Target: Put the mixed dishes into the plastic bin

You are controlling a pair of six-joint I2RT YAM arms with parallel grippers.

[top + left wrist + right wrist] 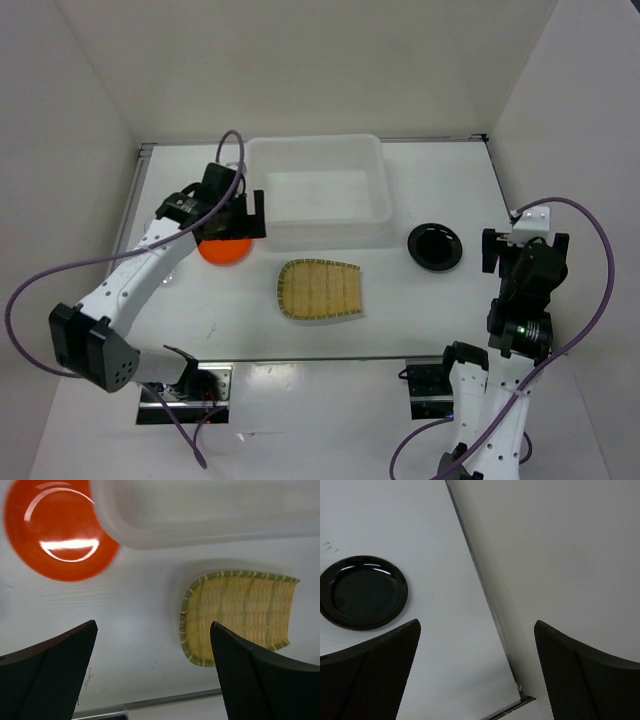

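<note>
At the back of the white table (440,310) sits the plastic bin (318,190), and every dish I can see lies outside it. The left gripper (238,220) hangs above the orange plate (225,252), jaws spread wide with nothing between them. The plate rests on the table at the bin's near left corner. From the left wrist, the plate (55,530) shows ahead and left of the fingers (50,675), apart from them. The bamboo tray (320,290) lies flat just in front of the bin, between the two arms. The black plate (435,245) sits right of the bin, just left of the right gripper (525,250), which is also wide apart and empty.
</note>
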